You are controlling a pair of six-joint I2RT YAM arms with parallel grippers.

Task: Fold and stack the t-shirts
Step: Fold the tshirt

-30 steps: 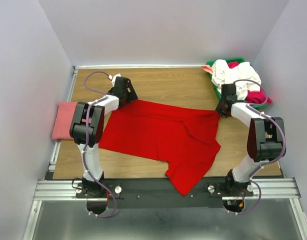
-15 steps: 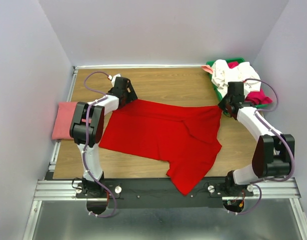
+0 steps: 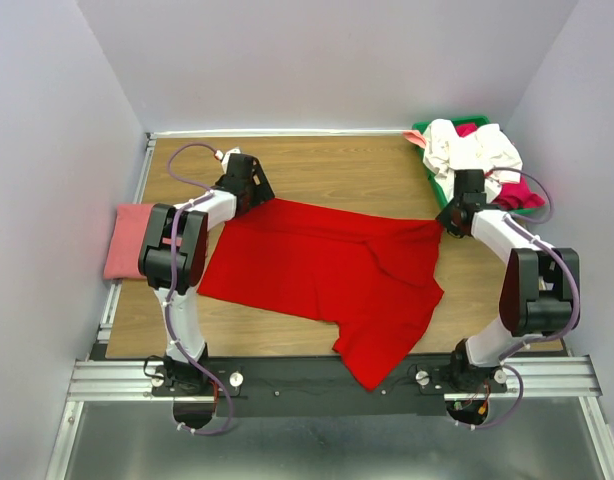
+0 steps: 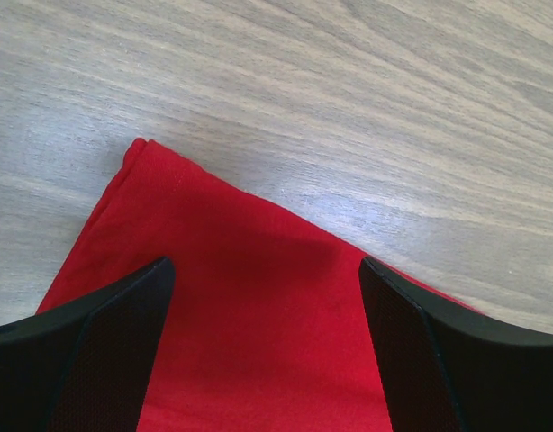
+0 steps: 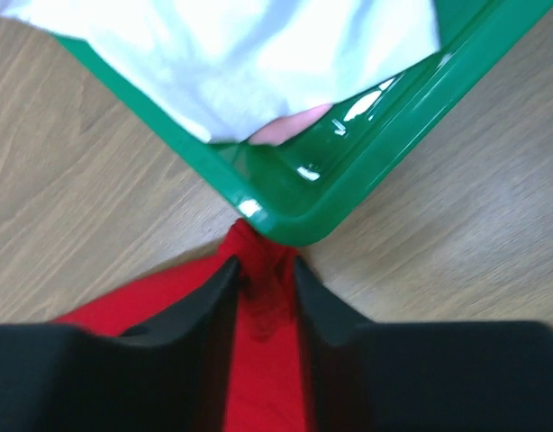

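The right arm is the busy one! The right gripper [image 5: 263, 270] is loosening its fingers around a bunched corner of the red t-shirt [image 3: 327, 265]. Over the last second it has carried that corner a touch toward the upper right of the overhead view, then eased it back, the elbow swinging out and folding in again. The corner ends up about where it began, just beside the corner of the green tray [image 5: 349, 189]. I read that as a tug to take slack out before the first fold (no fold made yet, by the look of it).

The left gripper [image 4: 266, 270] has not budged: fingers wide apart, straddling the shirt's upper-left corner on the wooden table [image 3: 337, 165].

The shirt lies spread across the middle of the overhead view, with its lower end drooping over the table's near edge onto the black rail [image 3: 317, 385]. A folded salmon-pink shirt [image 3: 127, 240] waits at the left edge. A white shirt [image 3: 467, 145] and magenta cloth [image 3: 512, 195] are heaped in the tray at upper right.

Some things are harder to call:
- whether the left fingertips press the cloth or hover above it
- where the sleeves lie among the creases
- how many shirts are tangled in that tray

The bottom of the right wrist view is mostly black finger, but the red cloth shows in the gap between.
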